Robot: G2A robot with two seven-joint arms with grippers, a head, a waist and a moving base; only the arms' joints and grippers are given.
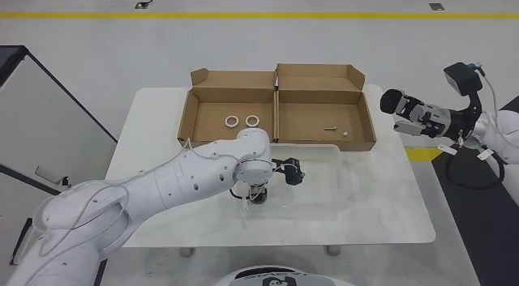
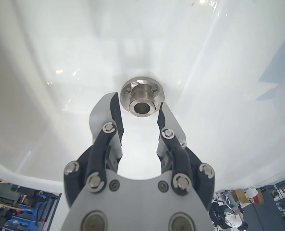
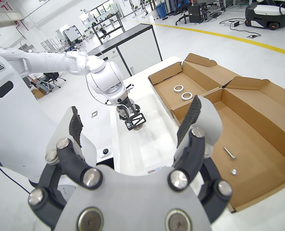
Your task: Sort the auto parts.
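Gripping check first: left hand is down inside the white tray, fingers narrow, one on each side of the flanged bushing. Pads are not yet in contact with the flange rim on either side. Bushing is metal, stands flange-down on the tray floor, bore up toward the camera, two small holes in the flange.

Top view: left hand sits at the left part of the tray, arm coming in from the robot's left across the white surface. Tray lies on the near side of the two boxes, just beside them.

Right hand is held off the right edge of the surface, well apart from the tray, fingers spread wide, nothing between them; same in its own wrist view.

Two open cardboard boxes side by side, touching, at the far side of the surface. Left box has two metal rings lying flat, near each other. Right box has a bolt and a small round piece just beside it, type not clear.

Right wrist view also shows the rings, bolt and small round piece.
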